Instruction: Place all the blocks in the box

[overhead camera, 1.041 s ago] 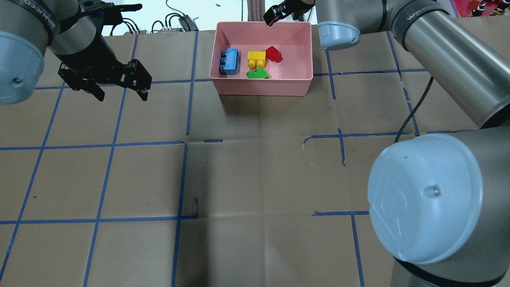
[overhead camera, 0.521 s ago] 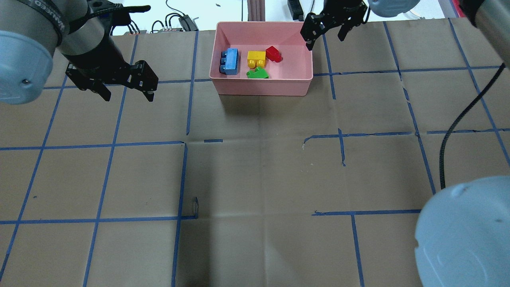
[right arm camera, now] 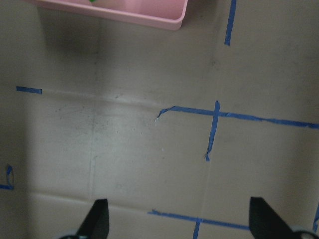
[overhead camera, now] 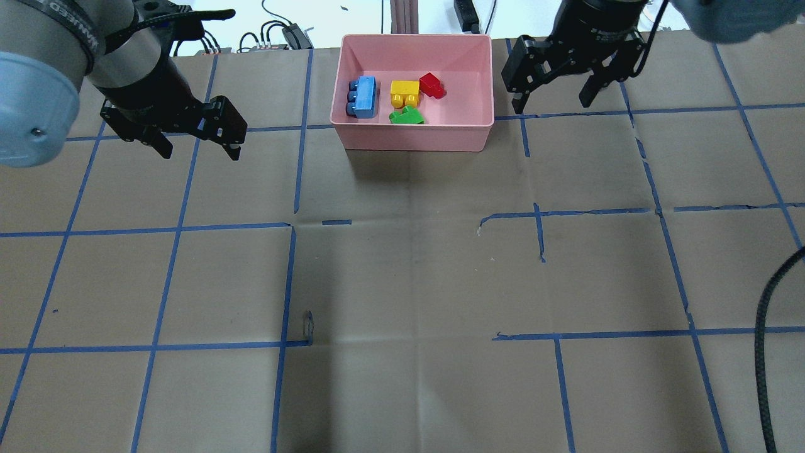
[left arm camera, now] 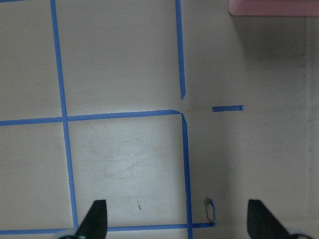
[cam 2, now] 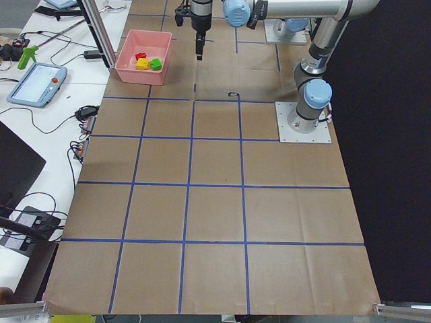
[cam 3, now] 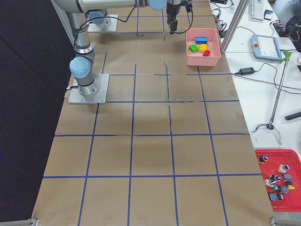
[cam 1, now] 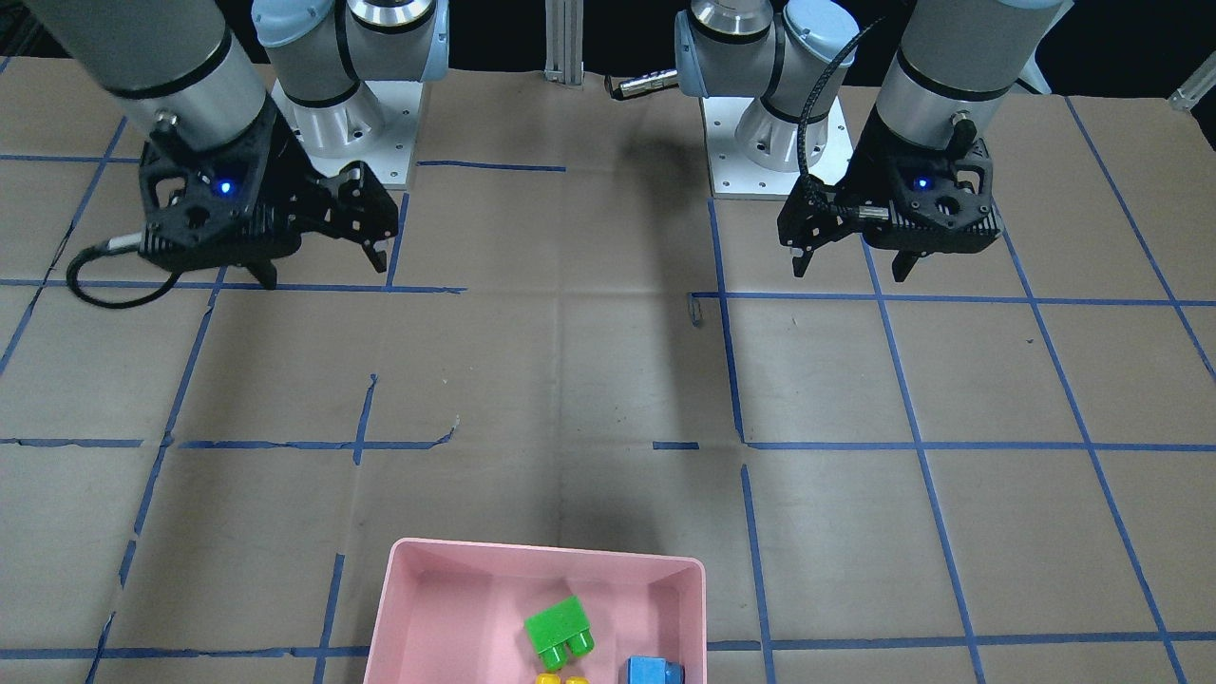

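The pink box (overhead camera: 415,139) stands at the table's far middle. In it lie the light blue block (overhead camera: 363,97), the yellow block (overhead camera: 404,93), the red block (overhead camera: 432,85) and the green block (overhead camera: 406,116). My left gripper (overhead camera: 200,151) is open and empty, above the table left of the box. My right gripper (overhead camera: 551,104) is open and empty, just right of the box. The front-facing view shows the box (cam 1: 446,589) with the green block (cam 1: 560,632), yellow block (cam 1: 560,678) and blue block (cam 1: 654,672); the red one is cut off there.
Brown paper with a blue tape grid (overhead camera: 289,226) covers the table. A black cable (overhead camera: 764,352) hangs at the right edge. A corner of the box shows in the left wrist view (left arm camera: 274,7) and in the right wrist view (right arm camera: 149,17).
My right gripper has swung from over the box's far rim to the right of the box, and its arm has lifted out of the foreground. My left gripper has hardly moved.
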Available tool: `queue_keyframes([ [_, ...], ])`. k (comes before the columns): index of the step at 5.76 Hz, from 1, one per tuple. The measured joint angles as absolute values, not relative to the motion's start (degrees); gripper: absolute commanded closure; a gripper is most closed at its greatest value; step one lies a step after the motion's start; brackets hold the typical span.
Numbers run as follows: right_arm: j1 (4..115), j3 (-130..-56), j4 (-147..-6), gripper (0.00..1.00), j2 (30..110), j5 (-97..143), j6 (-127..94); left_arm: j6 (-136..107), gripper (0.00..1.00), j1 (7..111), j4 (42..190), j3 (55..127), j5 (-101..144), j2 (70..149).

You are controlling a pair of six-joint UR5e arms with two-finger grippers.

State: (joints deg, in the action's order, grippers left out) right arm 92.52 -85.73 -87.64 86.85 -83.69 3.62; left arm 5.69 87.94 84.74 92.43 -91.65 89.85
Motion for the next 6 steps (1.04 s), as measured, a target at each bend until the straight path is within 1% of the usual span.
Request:
queue_keyframes([
  [1,92.54,-93.58,-89.28,0.0,91.88,-86.0,2.31,5.71,0.01,87.9,84.67,92.5,-91.6,89.83],
  [2,92.55,-97.75,-91.31,0.0,93.91,-89.85,1.85,5.71,0.01,87.9,84.65,92.52,-91.59,89.83],
  [3,92.55,-98.91,-92.13,0.0,94.43,-91.76,1.36,5.71,0.01,87.89,84.64,92.54,-91.58,89.83],
  [6,92.55,-99.1,-92.45,0.0,94.76,-92.39,1.08,5.58,0.01,87.97,84.54,92.55,-91.58,89.89],
])
